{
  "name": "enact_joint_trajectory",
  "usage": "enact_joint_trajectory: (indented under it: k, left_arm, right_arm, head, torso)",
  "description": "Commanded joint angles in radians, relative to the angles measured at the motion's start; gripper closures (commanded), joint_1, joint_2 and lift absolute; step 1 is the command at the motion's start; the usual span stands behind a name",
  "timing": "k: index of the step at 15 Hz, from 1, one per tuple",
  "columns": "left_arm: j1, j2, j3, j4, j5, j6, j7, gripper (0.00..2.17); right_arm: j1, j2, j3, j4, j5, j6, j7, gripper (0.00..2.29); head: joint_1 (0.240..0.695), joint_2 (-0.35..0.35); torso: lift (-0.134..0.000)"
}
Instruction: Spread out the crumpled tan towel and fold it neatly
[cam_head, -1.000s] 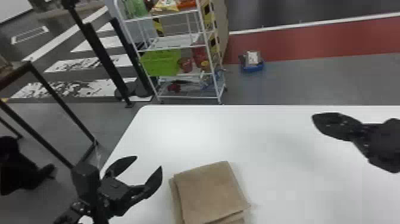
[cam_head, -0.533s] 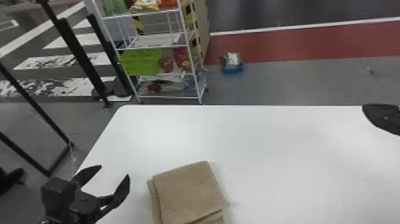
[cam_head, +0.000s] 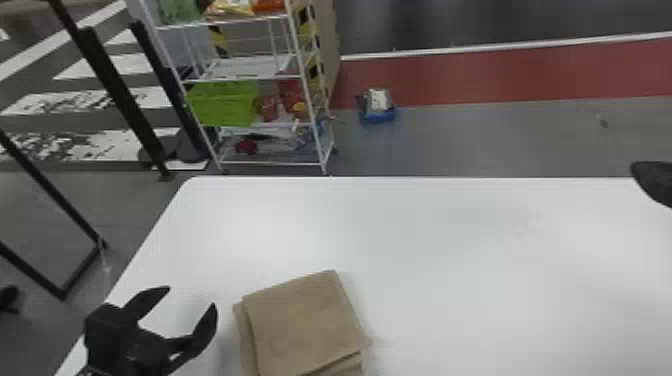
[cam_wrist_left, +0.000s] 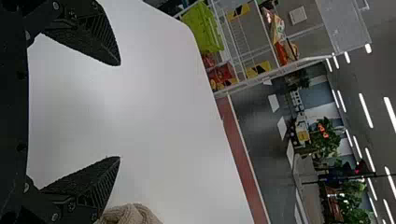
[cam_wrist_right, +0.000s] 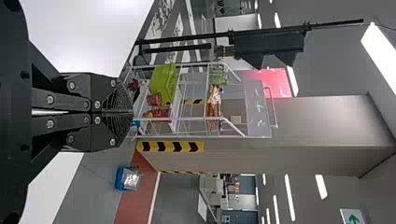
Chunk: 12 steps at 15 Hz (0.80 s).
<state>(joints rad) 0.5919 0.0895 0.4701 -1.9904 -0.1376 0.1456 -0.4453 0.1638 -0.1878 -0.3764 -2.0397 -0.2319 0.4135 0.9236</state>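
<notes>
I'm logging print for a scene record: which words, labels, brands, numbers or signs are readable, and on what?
No word, brand or number is readable.
White sign: green arrow.
Striped strip: black-and-yellow chevrons.
Snack bags on the rack: print too small.
Grey panel: white marks, illegible.
Towel: no print visible.

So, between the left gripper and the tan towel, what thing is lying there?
No object lies there: the head view shows a bare stretch of white table between the left gripper and the towel.
</notes>
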Motion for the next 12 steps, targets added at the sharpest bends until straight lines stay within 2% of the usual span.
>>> enact_joint_trajectory:
  k: [1, 5, 12]
  left_arm:
    - [-0.015, 0.001, -0.037, 0.019, -0.025, 0.001, 0.003, 0.18]
    - [-0.023, 0.001, -0.077, 0.027, -0.045, 0.004, 0.003, 0.18]
    - [-0.037, -0.005, -0.222, 0.015, -0.066, 0.001, 0.02, 0.18]
  right_arm:
    - [0.002, 0.001, -0.015, -0.004, -0.017, 0.003, 0.006, 1.88]
    - [0.007, 0.001, -0.035, -0.011, -0.038, 0.006, 0.008, 1.88]
    - [0.023, 0.001, -0.041, -0.011, -0.043, 0.0, 0.018, 1.88]
  head:
    - [0.695, 0.213]
    - [0.695, 0.171]
    - [0.695, 0.093]
  torso:
    - [-0.122]
    - [-0.122]
    - [-0.122]
